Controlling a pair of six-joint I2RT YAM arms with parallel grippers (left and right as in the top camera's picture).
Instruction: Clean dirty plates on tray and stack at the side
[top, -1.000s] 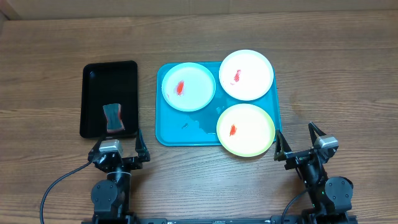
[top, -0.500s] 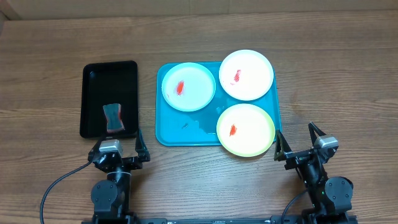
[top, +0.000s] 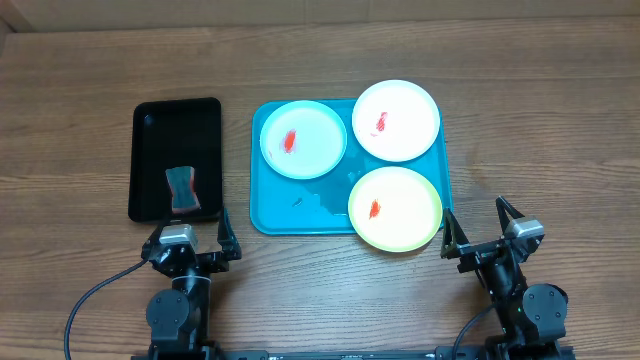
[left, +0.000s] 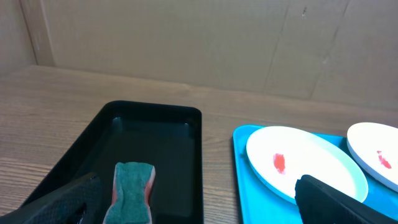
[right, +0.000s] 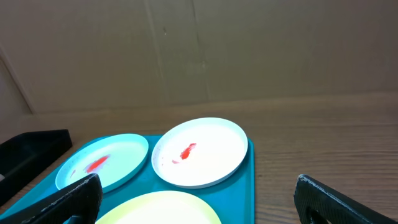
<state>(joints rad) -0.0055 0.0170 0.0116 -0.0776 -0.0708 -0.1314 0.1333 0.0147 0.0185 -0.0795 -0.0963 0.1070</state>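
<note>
I see blue plate (top: 310, 150), white plate (top: 400, 125), green plate (top: 400, 205) on tray (top: 283, 215), all red-smeared; tray possibly wet; left claw (top: 190, 243), right claw (top: 477, 233) released.

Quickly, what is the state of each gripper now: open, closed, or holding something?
Left two-finger gripper: open, holding nothing.
Right two-finger gripper: open, holding nothing.

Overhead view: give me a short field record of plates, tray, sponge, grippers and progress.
tray: turquoise tray holds all three plates
plates: pale blue plate, white plate, yellow-green plate; each red-smeared, none stacked
cleaning tool: sponge in black tray
left arm: left gripper open, empty
right arm: right gripper open, empty
progress: nothing cleaned or stacked yet
</note>
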